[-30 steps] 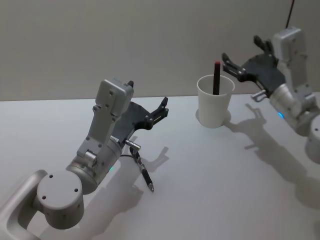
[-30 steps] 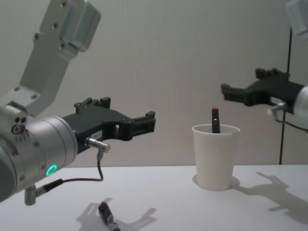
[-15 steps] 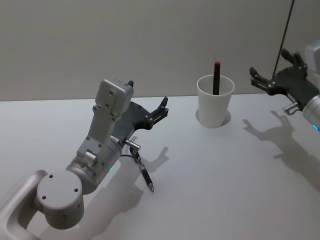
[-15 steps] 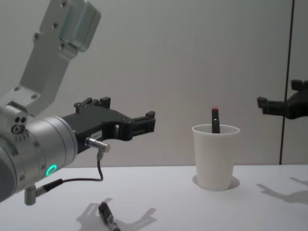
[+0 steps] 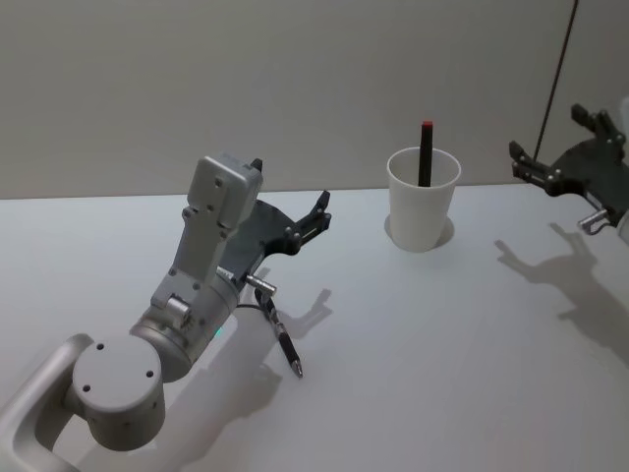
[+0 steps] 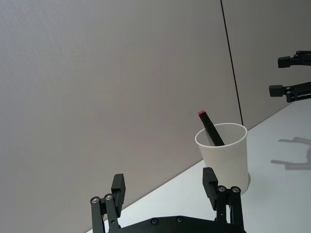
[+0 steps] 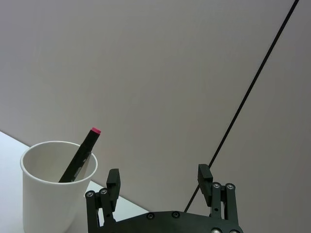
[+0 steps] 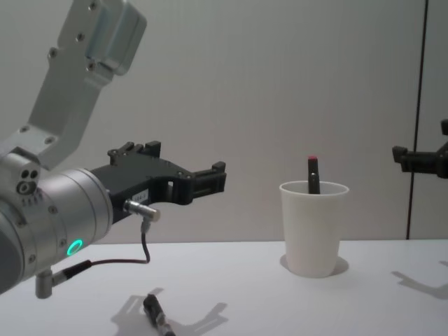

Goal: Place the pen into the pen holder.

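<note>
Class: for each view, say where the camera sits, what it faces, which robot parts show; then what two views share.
Left wrist: behind the left gripper, fingers open, facing the pen holder.
Right wrist: behind the right gripper, fingers open, facing the pen holder.
Head: high, looking down at the table; both grippers show.
Chest: low, looking across the table; left gripper large, right gripper at the edge.
Shared: the pen in the pen holder.

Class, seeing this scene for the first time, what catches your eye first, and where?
A white paper cup stands far-centre on the table, a red-tipped black pen leaning inside. The open left end effector hangs on the left, a second pen lying flat beneath that arm. The open right end effector is off to the cup's right.
</note>
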`<action>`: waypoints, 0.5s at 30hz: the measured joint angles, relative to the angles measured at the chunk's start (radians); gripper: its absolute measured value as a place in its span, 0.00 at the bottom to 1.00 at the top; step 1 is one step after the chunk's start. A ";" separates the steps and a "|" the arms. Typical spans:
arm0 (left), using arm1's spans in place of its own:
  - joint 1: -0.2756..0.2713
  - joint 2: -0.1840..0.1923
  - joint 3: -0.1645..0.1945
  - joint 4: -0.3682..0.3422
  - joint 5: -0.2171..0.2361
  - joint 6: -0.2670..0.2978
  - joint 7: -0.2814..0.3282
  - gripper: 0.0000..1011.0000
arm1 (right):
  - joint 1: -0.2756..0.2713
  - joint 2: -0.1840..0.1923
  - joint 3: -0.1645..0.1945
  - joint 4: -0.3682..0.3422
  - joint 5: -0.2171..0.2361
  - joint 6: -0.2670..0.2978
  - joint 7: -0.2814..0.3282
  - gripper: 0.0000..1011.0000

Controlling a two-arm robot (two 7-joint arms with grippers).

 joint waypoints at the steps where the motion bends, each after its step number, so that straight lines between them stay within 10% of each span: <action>1: 0.000 0.000 0.000 0.000 0.000 0.000 0.000 0.99 | -0.001 0.001 0.001 -0.001 0.000 0.001 0.001 0.99; 15: 0.000 0.000 0.000 0.000 0.000 0.000 0.000 0.99 | -0.011 0.010 0.007 -0.013 0.001 0.008 0.007 0.99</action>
